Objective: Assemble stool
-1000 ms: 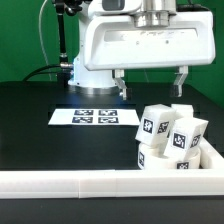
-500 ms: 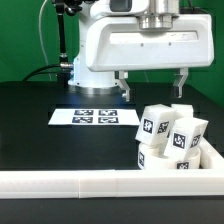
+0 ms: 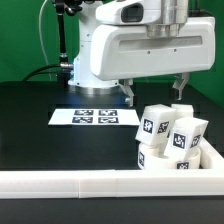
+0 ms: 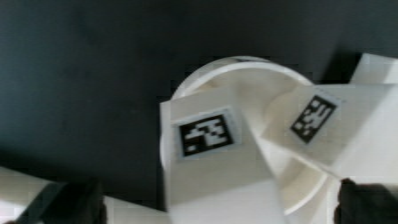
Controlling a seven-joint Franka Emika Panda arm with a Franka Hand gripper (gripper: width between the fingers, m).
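The stool's white parts lie bunched at the exterior view's right. Two blocky legs [image 3: 156,128] [image 3: 188,136] with black-and-white tags stand in front, and a third part [image 3: 180,108] peeks out behind them. In the wrist view the round ring-rimmed seat [image 4: 237,76] lies under two tagged legs [image 4: 217,140] [image 4: 331,112]. My gripper [image 3: 155,90] hangs open and empty just above and behind the parts. Its dark fingertips [image 4: 68,205] frame the pile in the wrist view and touch nothing.
The marker board [image 3: 93,116] lies flat on the black table to the exterior view's left of the parts. The long white L-shaped rail [image 3: 90,184] runs along the front and turns up the right side [image 3: 212,158] beside the parts.
The gripper has hardly changed its place. It stays open. The parts have not moved.
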